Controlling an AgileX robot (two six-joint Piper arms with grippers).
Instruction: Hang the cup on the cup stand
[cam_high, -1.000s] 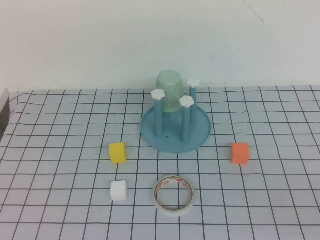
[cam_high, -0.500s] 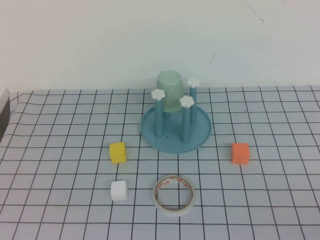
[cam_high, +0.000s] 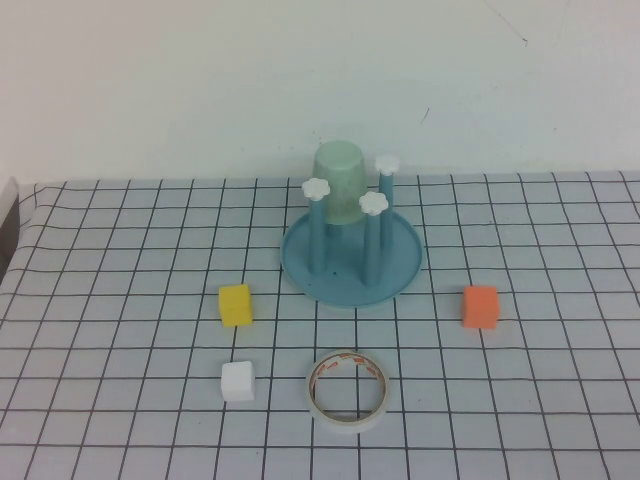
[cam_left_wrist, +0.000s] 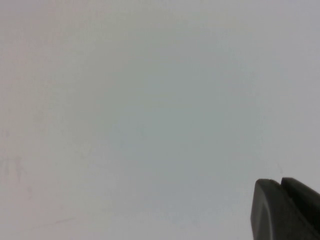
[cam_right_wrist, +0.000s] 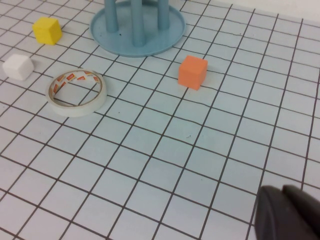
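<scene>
We see the cup (cam_high: 340, 186) upside down over a rear peg of the cup stand (cam_high: 351, 262). Left claw (cam_left_wrist: 286, 209) and right claw (cam_right_wrist: 289, 214) sit away from it, both pressed together.

You see only a dark tip of the left gripper (cam_left_wrist: 285, 210) against a blank wall, and one of the right gripper (cam_right_wrist: 287, 212) against the table at the picture's edge. The cup (cam_high: 340, 185) hides the stand's rear-left peg. The right wrist view crops the cup stand (cam_right_wrist: 137, 30) above its base.
</scene>
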